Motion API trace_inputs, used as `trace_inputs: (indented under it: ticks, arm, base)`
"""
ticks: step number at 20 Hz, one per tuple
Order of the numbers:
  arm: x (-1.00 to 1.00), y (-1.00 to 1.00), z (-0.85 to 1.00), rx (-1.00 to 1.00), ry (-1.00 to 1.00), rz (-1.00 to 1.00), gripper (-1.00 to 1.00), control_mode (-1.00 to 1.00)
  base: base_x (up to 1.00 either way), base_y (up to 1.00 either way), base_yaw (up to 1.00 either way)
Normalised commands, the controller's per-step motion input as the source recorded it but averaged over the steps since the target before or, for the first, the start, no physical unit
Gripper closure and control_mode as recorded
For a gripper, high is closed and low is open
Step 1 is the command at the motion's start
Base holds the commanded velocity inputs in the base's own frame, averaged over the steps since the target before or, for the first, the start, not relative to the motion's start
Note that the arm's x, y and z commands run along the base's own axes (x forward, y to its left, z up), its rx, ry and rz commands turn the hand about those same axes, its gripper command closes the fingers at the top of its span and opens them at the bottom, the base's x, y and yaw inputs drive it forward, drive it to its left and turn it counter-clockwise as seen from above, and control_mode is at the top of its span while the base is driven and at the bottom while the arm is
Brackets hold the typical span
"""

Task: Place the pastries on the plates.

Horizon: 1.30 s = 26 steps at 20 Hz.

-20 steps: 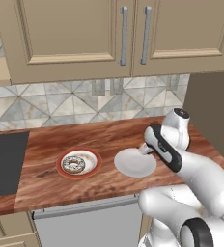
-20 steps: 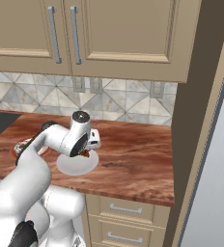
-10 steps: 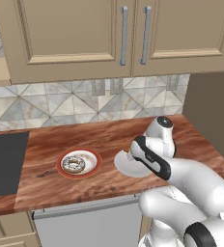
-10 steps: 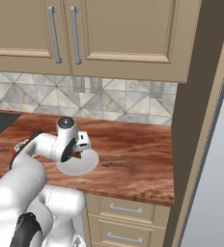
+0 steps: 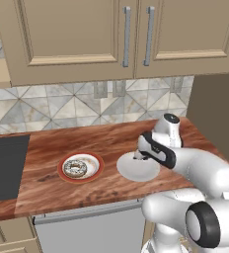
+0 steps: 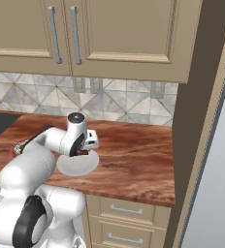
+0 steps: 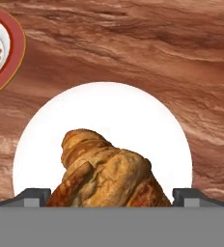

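Observation:
The croissant (image 7: 109,173), golden-brown, hangs above the far part of the plain white plate (image 7: 109,111), between the two finger tips of my gripper (image 7: 111,195). The jaws stand wide open, one tip at each side of the pastry. The hand hangs low over that plate (image 5: 136,172) in the left base view, and my gripper (image 6: 85,152) is above the plate (image 6: 75,165) in the right base view. The iced donut (image 5: 77,168) sits in the red-rimmed plate (image 5: 97,165) to the left, whose edge (image 7: 17,48) shows in the hand view.
Both plates rest on a wooden counter (image 5: 47,192). A dark cooktop (image 5: 3,168) lies at its left end. Tiled backsplash and wall cabinets (image 5: 87,34) rise behind. A tall panel (image 6: 197,121) closes the counter's right end.
The hand has shifted slightly left and down, just above the plain plate. The jaws have opened a touch wider.

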Motion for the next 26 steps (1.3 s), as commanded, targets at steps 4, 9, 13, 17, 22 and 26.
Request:
trace_inputs:
  ticks: [4,9,13,17,22,26]
  arm:
    - [-0.11,0.06,0.17,0.0,0.0,-0.07,-1.0,-1.0]
    - [-0.19,0.16,-0.14,-0.03,-0.02,-0.05,-1.0,-1.0]
    - [0.0,0.01,-0.07,0.02,-0.08,-0.01,-1.0,-1.0]
    - [-0.11,0.03,0.48,0.03,-0.06,-0.01,-1.0,-1.0]
    - [-1.0,-0.16,0.3,-0.06,-0.09,0.05,-1.0,-1.0]
    - [-1.0,-0.16,-0.36,-0.24,0.0,0.04,-1.0,-1.0]
  base:
    - [0.0,0.0,0.0]
    - [0.0,0.0,0.0]
    - [0.0,0.0,0.0]
    - [0.0,0.0,0.0]
    - [0.0,0.0,0.0]
    - [0.0,0.0,0.0]
